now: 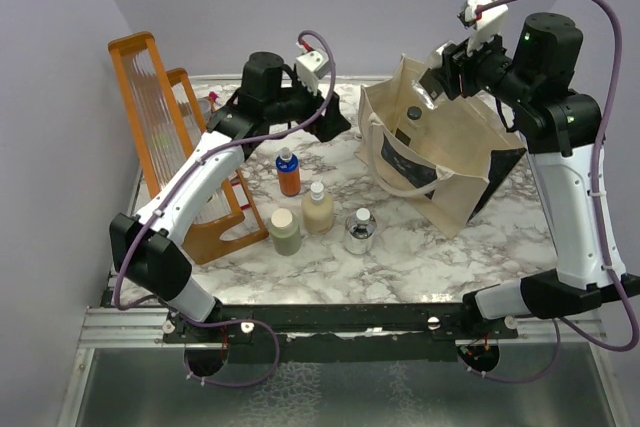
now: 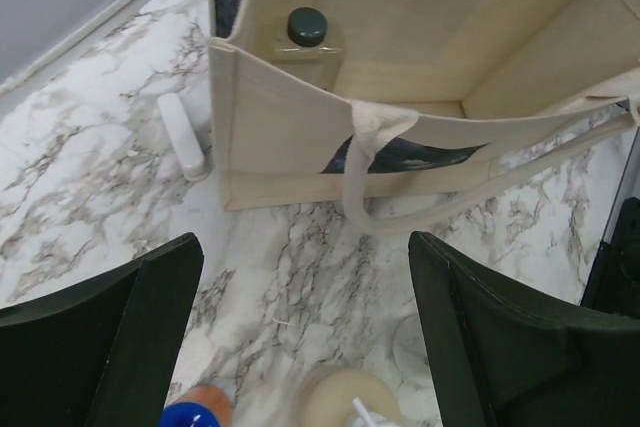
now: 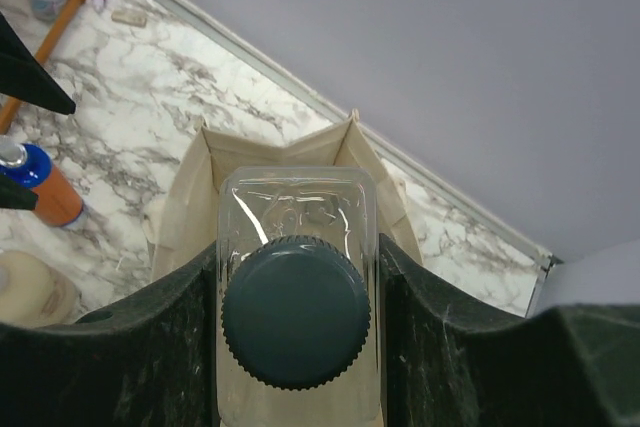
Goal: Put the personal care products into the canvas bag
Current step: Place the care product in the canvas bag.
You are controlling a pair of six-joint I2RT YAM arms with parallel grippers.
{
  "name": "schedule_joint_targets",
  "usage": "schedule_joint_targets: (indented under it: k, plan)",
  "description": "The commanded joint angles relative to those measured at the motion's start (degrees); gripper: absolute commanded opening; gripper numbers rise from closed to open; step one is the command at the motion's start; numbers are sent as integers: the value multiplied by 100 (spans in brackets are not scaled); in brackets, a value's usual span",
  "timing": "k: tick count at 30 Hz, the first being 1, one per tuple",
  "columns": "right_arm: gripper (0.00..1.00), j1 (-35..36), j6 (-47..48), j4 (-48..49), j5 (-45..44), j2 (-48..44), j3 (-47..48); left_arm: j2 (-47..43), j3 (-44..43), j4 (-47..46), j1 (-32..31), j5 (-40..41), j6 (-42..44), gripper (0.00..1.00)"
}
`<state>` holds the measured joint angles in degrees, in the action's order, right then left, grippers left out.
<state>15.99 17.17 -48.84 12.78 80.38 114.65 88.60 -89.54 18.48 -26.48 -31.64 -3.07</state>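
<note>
Checking in from the remote desk. The marble table (image 1: 420, 247) is taking up most of the top view, and the canvas bag (image 1: 455, 162) is standing open on it, right underneath the right gripper (image 1: 436, 87) and straight ahead of the left gripper (image 2: 305, 242). The orange wooden rack (image 1: 150, 117) is sitting off to the outer side of the left arm, well apart from the bag.

The right gripper is hanging above the bag's mouth, clamping a clear bottle (image 3: 296, 312) with a black cap between its fingers, cap pointing up at the wrist cam. A second clear bottle (image 2: 306, 32) is already standing inside the bag, against the wall nearest the left gripper.

The left gripper's jaws are spread wide with nothing between them. Just below and behind it, four bottles are waiting on the table: the beige pump bottle (image 1: 318, 209), the orange bottle (image 1: 289, 175) with its blue cap, the olive-grey bottle (image 1: 284, 231) and the squat silvery bottle (image 1: 359, 232). A small white tube (image 2: 183, 137) is lying just beside the bag.
</note>
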Motion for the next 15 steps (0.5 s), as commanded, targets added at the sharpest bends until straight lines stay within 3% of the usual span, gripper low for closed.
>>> schedule_joint_targets:
  k: [1,7,15]
  plan:
    - [1,-213,-77,684,274,-269,-98,217,-81,-54,-401,309,244,86]
    - [1,-399,-153,726,593,-308,-419,580,-67,-266,-756,556,389,83]
    - [1,-500,-240,790,999,-297,-741,1174,-108,-995,-945,234,344,80]
